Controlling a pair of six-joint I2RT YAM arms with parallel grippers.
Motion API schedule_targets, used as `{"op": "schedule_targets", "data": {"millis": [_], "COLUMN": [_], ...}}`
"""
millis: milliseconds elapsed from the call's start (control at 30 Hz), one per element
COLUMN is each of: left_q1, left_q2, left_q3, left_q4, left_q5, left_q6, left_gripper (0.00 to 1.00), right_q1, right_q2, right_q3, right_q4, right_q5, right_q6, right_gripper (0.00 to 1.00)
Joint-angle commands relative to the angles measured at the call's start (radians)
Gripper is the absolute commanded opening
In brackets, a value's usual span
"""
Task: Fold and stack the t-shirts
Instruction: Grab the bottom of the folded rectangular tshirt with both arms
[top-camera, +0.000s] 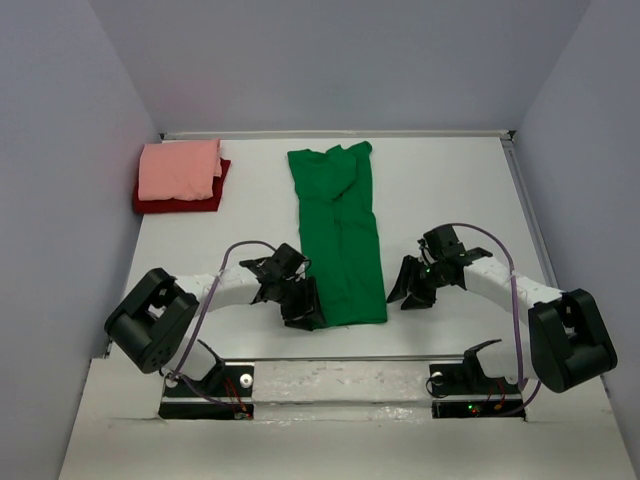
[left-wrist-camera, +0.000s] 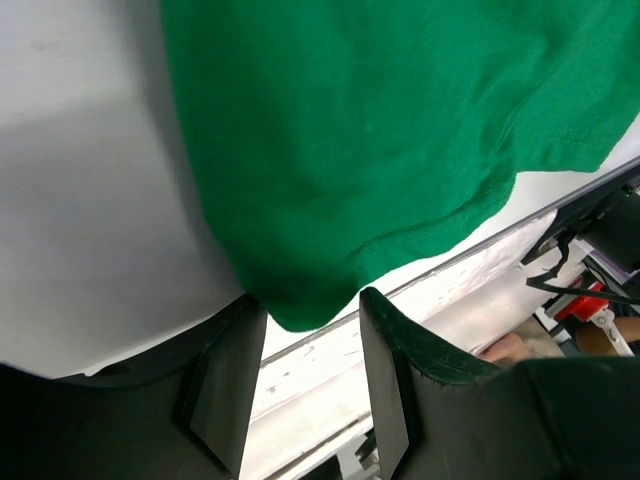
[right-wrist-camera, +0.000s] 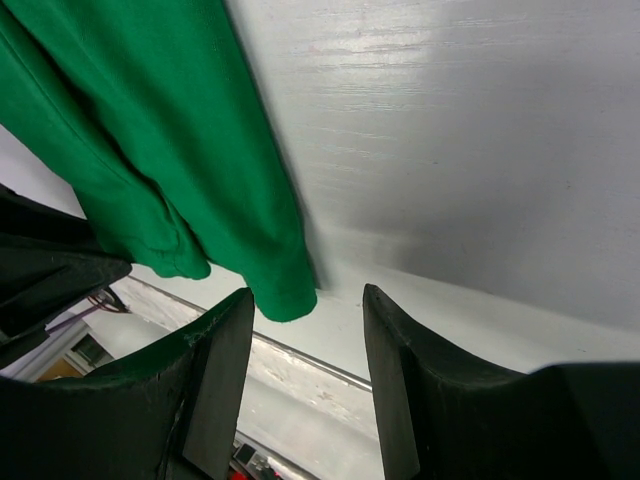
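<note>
A green t-shirt (top-camera: 338, 235) lies folded lengthwise in a long strip down the middle of the white table. My left gripper (top-camera: 300, 305) is open at the strip's near left corner; the left wrist view shows that green corner (left-wrist-camera: 300, 305) hanging just between the fingertips, jaws apart. My right gripper (top-camera: 410, 285) is open just right of the near right corner (right-wrist-camera: 285, 295), which sits beside its left finger. A folded pink shirt (top-camera: 180, 168) lies on a folded red shirt (top-camera: 178, 200) at the far left.
Grey walls enclose the table (top-camera: 450, 190) on the left, back and right. The metal rail of the near table edge (top-camera: 340, 358) runs just to the near side of both grippers. The arm bases (top-camera: 200, 385) stand below it.
</note>
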Motion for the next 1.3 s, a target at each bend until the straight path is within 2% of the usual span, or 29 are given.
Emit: {"op": "schedule_targets", "data": {"millis": [0,200,467,900,1033,1167,1233,1267], "left_q1": [0.001,0.008,0.008,0.01,0.01,0.01,0.01,0.01], "left_q2": [0.073,0.088,0.016,-0.001,0.01,0.013,0.011,0.01], "left_q3": [-0.018,-0.027,-0.026,-0.038,-0.032,-0.029,-0.027,-0.026], "left_q4": [-0.007,-0.007,-0.056,-0.056,-0.05,-0.047,-0.047,-0.05], "left_q5": [-0.08,-0.103,-0.123,-0.108,-0.102,-0.093,-0.088,-0.086], "left_q6": [0.029,0.035,0.031,0.031,0.038,0.047,0.051,0.057], "left_gripper": [0.56,0.53,0.47,0.31,0.28,0.24,0.23,0.2], "right_q1": [0.006,0.006,0.015,0.17,0.181,0.199,0.199,0.211], "right_q2": [-0.013,-0.005,0.051,0.147,0.159,0.167,0.162,0.16], "right_q3": [0.012,0.007,0.004,0.035,0.043,0.053,0.058,0.059], "right_q4": [0.006,0.007,0.061,0.108,0.108,0.11,0.108,0.107], "right_q5": [-0.004,-0.008,-0.073,-0.062,-0.025,-0.016,-0.007,-0.007], "right_q6": [-0.007,-0.009,-0.006,0.034,0.043,0.058,0.074,0.077], "right_gripper": [0.53,0.53,0.53,0.52,0.48,0.32,0.13,0.0]}}
